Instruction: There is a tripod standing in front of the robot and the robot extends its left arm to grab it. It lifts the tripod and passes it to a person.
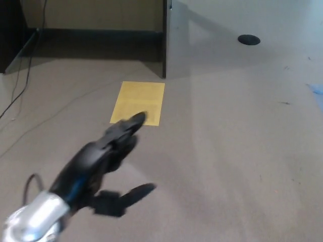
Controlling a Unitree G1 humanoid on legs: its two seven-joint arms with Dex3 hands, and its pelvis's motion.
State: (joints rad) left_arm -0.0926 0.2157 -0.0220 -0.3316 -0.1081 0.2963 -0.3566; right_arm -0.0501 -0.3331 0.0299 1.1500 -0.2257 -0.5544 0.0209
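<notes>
My left hand [108, 161] reaches in from the lower left over the grey carpet, black, on a silver forearm [30, 224]. Its fingers [126, 128] are stretched forward and the thumb [133, 194] sticks out to the right, so the hand is open and holds nothing. No tripod shows anywhere in the head view. No person shows either. My right hand is out of the picture.
A yellow sheet [139, 102] lies flat on the carpet just beyond the fingertips. A grey panel [212, 35] with a dark edge stands behind it, with a black round spot [249, 39] at its right. Cables [22, 75] trail along the left side.
</notes>
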